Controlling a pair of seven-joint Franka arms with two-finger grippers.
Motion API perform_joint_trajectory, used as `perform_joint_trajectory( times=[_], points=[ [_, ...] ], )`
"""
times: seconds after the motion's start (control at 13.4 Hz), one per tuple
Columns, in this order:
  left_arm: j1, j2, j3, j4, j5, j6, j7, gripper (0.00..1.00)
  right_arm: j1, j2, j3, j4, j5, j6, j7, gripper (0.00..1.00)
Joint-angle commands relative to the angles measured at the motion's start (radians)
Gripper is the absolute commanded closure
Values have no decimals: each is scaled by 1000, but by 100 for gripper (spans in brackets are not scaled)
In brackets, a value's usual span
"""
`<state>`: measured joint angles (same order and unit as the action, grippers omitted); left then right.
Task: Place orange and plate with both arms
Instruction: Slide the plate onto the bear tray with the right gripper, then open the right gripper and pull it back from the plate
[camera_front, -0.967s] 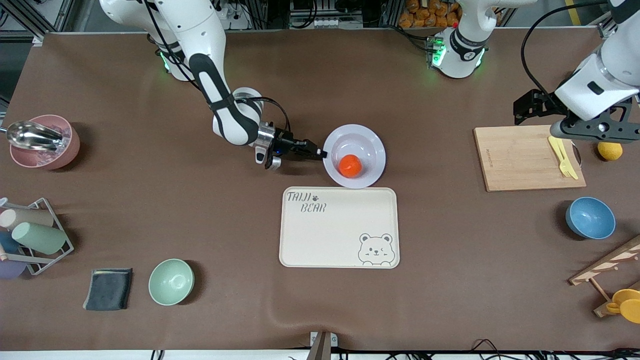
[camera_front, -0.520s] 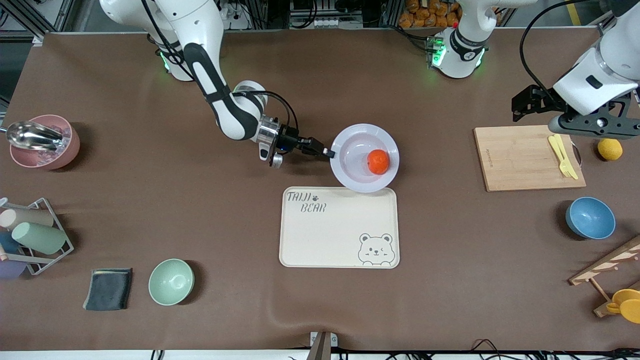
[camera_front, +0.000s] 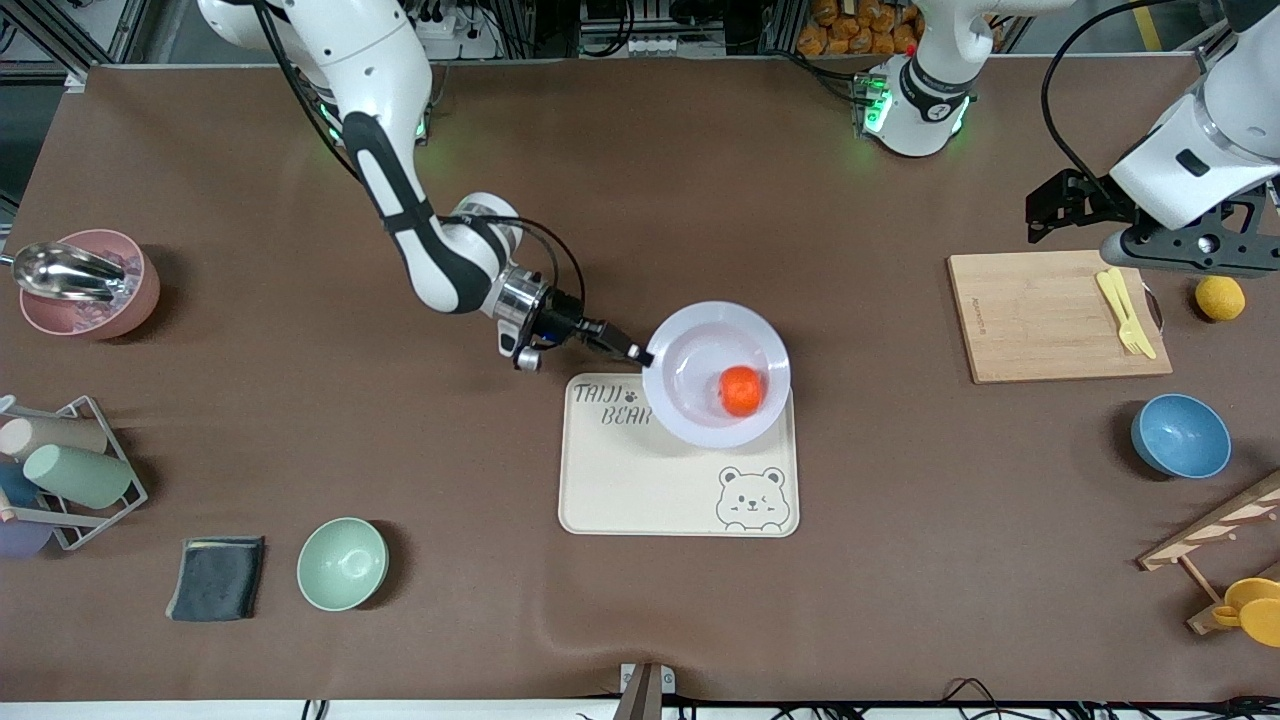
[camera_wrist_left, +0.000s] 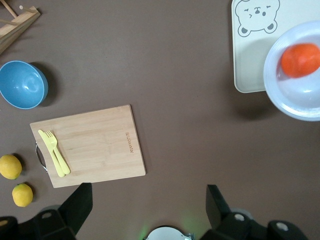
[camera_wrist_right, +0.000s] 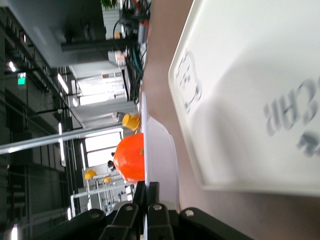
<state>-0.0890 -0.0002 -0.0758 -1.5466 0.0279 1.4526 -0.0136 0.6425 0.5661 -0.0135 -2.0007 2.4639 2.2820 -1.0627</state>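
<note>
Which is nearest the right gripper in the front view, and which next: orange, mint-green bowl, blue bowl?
From the right gripper, shut on the plate rim:
1. Orange, in the plate over the tray.
2. Mint-green bowl, nearer the camera, toward the right arm's end.
3. Blue bowl, toward the left arm's end.

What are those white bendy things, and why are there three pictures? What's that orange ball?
The white bendy things are two robot arms. Each ends in an end effector, a two-fingered pincher. One picture looks down from high up; the other two come from small cameras on the arms' wrists. The right end effector pinches the rim of the plate and holds it over the cream tray. The ball is an orange, sitting in the plate. The left end effector waits, open, above the wooden cutting board.
</note>
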Motion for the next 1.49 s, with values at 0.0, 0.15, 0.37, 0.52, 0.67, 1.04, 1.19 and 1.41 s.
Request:
perform_joint_trajectory(
  times=[0.0,0.15,0.37,0.52,0.67,1.04,1.19,1.41],
  points=[
    [2,-24,4,-3,-23,-6,24,0,-38,98,9,91,12,1,-45,100],
    [0,-24,-2,3,-23,-6,24,0,-79,150,9,140,6,1,-79,100],
    [0,-18,1,14,-31,-5,15,0,-80,172,9,171,4,10,-83,100],
    [2,-14,4,23,-52,-5,6,0,-83,189,9,172,3,11,-91,100],
    [-1,-11,2,25,-51,-3,7,0,-81,196,9,172,3,11,-92,100],
    [0,-7,1,36,-49,-3,4,0,-75,199,9,181,-12,58,-83,76],
    [2,6,4,36,-48,0,4,0,-73,199,10,213,-64,163,-73,75],
    [2,8,5,36,-48,0,4,0,-75,198,10,227,-106,208,-44,78]
  ],
)
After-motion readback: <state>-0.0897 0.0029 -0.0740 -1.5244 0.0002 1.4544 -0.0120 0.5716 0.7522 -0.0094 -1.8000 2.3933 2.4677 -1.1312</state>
